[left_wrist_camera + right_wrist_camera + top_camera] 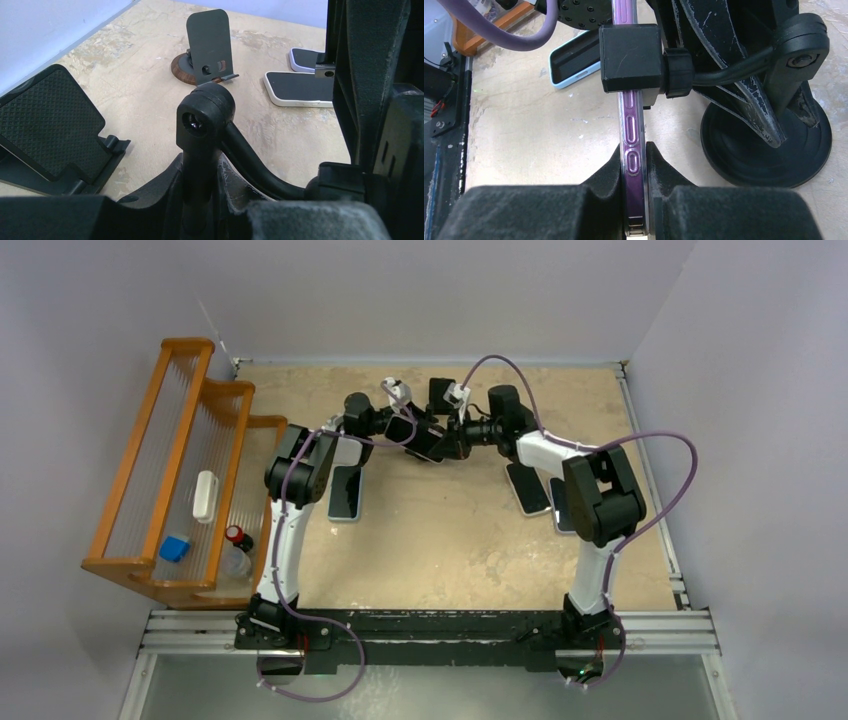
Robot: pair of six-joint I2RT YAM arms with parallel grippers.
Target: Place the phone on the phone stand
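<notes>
The right tool (634, 162) is clenched on the purple phone (630, 120), held edge-on over the desk (534, 145). The clamp (630, 57) of the black stand (769, 145) sits on the phone's upper part. The left tool (200, 167) grips the stand's stem (201, 125).

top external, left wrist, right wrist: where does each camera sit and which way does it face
top external: above and behind the bases, looking down on the table; both arms show.
left wrist: on the left arm, looking across the table at a grey stand; left claw grips the black clamp stand.
right wrist: on the right arm, looking along the purple phone pinched in the right claw.
shared: both wrist views show the black clamp stand.
</notes>
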